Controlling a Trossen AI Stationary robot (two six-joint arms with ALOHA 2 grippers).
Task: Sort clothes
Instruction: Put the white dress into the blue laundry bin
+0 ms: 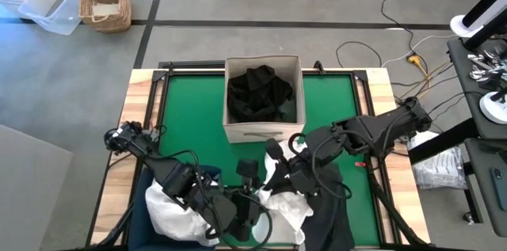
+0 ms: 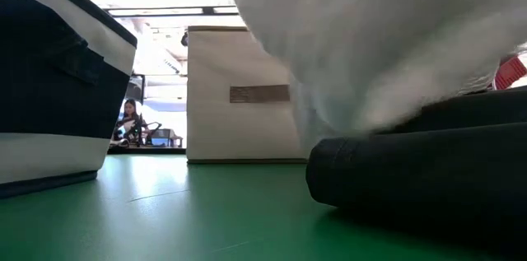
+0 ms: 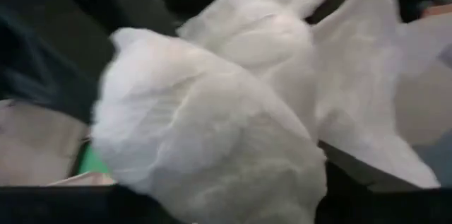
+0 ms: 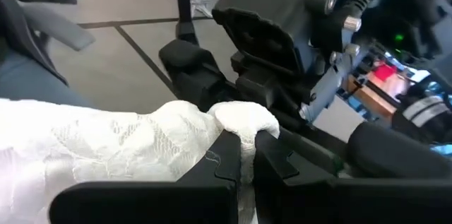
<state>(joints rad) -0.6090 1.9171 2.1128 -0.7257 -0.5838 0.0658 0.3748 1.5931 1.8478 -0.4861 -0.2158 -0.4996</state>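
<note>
White fabric is what I have in hand: the right gripper point(image 4: 240, 155) is pinched tight on a bunched fold of a white garment point(image 4: 106, 146), which trails away from its fingertips, with the left arm's wrist just beyond them; from above, that claw point(image 1: 295, 173) sits high over the near part of the table, its arm reaching in from the far right corner. Sorting looks to me partly done: the beige box point(image 1: 234, 128), well beyond both claws, already holds a heap of black clothes point(image 1: 261, 93); the navy bin point(image 1: 141, 213), beside the left arm, has white cloth point(image 1: 170, 213) spilling at its rim; a dark garment point(image 1: 329, 219) lies under and near-side of the right claw, unsorted as far as I can judge. The left gripper point(image 1: 242, 211) is high beside the right one, arm stretched diagonally from the left edge; white folds fill its view and its jaws are about half open, closing.
</note>
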